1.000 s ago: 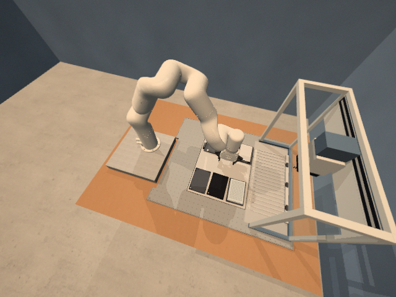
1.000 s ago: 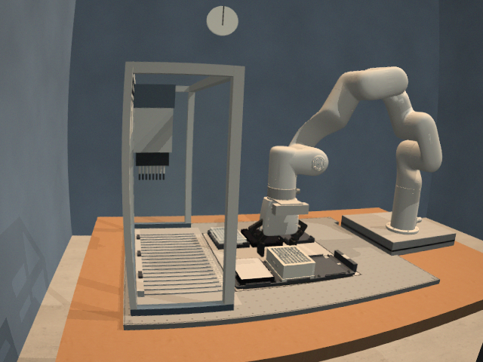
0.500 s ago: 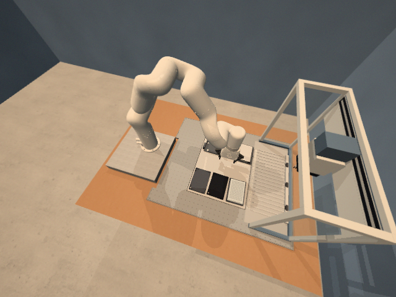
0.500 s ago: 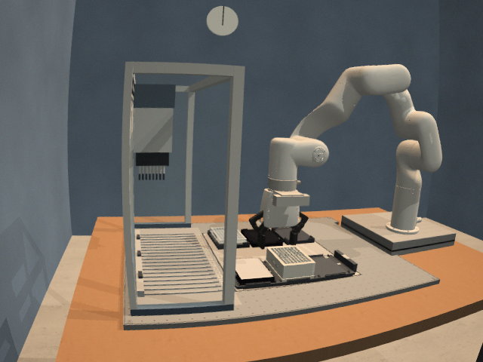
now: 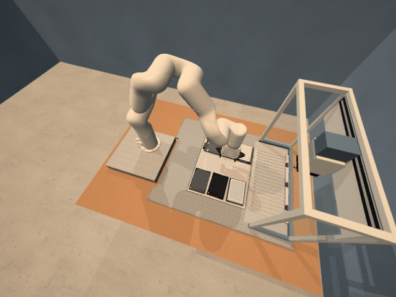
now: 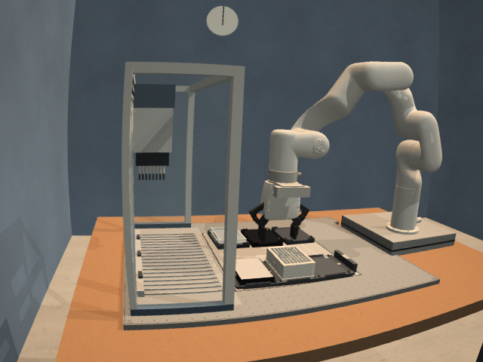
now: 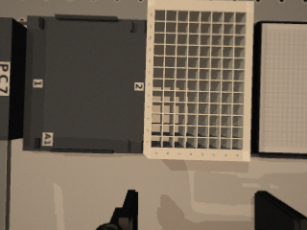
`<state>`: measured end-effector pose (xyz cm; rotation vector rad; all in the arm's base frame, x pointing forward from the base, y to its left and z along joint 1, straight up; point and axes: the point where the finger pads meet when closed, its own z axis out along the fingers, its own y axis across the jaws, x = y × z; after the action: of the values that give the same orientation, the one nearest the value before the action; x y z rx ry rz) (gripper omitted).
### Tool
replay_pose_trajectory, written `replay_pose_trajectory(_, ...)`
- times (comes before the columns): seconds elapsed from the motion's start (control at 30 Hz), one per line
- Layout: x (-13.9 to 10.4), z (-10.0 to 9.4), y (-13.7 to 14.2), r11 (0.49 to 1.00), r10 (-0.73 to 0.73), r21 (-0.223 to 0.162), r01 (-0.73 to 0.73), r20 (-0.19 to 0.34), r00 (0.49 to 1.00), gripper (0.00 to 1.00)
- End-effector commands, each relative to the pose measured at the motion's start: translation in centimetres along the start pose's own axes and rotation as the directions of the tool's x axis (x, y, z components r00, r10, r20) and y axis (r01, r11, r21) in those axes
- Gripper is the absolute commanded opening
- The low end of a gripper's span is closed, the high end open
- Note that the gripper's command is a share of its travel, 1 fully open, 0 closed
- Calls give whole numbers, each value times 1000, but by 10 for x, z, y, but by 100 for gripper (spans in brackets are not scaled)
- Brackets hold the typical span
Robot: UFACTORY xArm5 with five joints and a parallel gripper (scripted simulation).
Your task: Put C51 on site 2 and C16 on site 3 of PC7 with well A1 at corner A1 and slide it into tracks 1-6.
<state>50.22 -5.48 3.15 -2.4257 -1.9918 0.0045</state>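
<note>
1. Carrier PC7 (image 5: 211, 146) (image 6: 331, 266) (image 7: 86, 91) lies below and beside the tool (image 5: 230, 155) (image 6: 278, 234) (image 7: 197, 211), bearing C51 (image 6: 290, 262) (image 7: 199, 81) and C16 (image 5: 247, 149) (image 6: 253, 268) (image 7: 283, 88), likely ready for pushing.
2. The tool is wide open, empty, presumably for clearance.
3. Past it, C15 (image 5: 236, 190) (image 6: 227, 235) keeps its nest, as required.

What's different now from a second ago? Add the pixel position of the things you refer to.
The white robot arm's black-fingered gripper (image 5: 231, 157) (image 6: 278, 234) has risen, away from the dark carrier tray (image 6: 333, 265) (image 7: 86, 86). It is open and nothing was visibly picked up or let go. The cream gridded block (image 6: 290, 262) (image 7: 199, 81) and flat white plate (image 6: 253, 269) (image 7: 284, 88) stayed on the tray, which hasn't visibly moved.
</note>
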Motion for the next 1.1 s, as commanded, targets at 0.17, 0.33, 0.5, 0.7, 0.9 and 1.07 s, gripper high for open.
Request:
replay_pose_trajectory(0.17, 0, -15, 1, 1000, 0, -4, 0, 0, 1000, 100)
replay_pose_trajectory(0.33, 0, -23, 1, 1000, 0, -4, 0, 0, 1000, 100)
replay_pose_trajectory(0.5, 0, -31, 1, 1000, 0, -4, 0, 0, 1000, 100)
replay_pose_trajectory(0.7, 0, -38, 1, 1000, 0, -4, 0, 0, 1000, 100)
replay_pose_trajectory(0.9, 0, -48, 1, 1000, 0, -4, 0, 0, 1000, 100)
replay_pose_trajectory(1.07, 0, -57, 1, 1000, 0, -4, 0, 0, 1000, 100)
